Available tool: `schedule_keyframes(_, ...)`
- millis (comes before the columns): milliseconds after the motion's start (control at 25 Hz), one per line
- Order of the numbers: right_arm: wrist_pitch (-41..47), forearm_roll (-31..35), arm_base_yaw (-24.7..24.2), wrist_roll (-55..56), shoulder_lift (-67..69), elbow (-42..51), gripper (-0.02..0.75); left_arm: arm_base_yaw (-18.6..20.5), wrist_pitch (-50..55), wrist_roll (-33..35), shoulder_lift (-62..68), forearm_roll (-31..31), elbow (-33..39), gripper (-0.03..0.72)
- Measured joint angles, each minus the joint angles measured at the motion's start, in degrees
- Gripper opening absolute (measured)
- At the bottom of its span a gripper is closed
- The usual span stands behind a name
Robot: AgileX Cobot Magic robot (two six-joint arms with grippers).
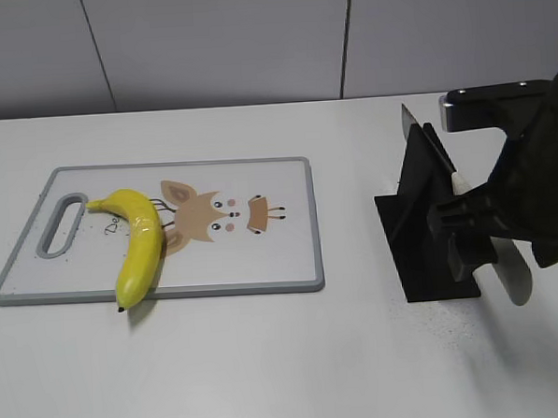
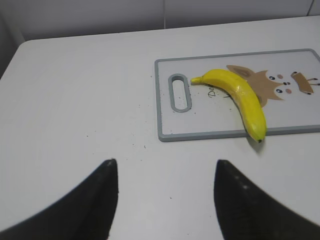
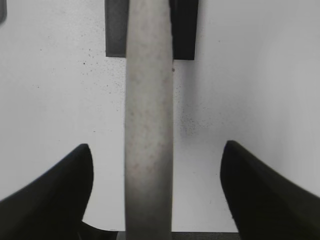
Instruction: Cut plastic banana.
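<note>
The plastic banana [image 1: 139,244] is bright yellow and curved. It lies on the left part of the cutting board [image 1: 263,261], with its dark tip over the board's front edge. It also shows in the left wrist view [image 2: 240,97]. My left gripper [image 2: 166,162] is open and empty over bare table, left of and nearer than the board [image 2: 165,100]. A knife with a pale handle [image 3: 148,125] sits in a black stand [image 1: 421,248]. My right gripper [image 3: 156,146] is open, with a jaw on each side of the handle and not touching it; it also shows in the exterior view [image 1: 472,236].
The board carries a cartoon animal print [image 1: 218,212] and a handle slot [image 1: 62,220] at its left end. The knife stand is on the white table to the right of the board. A grey wall runs behind the table.
</note>
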Motion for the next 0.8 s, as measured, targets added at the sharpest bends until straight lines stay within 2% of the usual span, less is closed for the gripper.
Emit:
schedule_keyframes(320,0.96,0.00,0.00,-2.91,0.00,-2.26,0.646,0.00,0.00,0.00,0.00,0.00,0.00,0.583)
schedule_keyframes(800,8.85,-1.07,0.00,-9.73,0.05,-25.41,0.608,0.00,0.00,0.00,0.00,0.00,0.00,0.583)
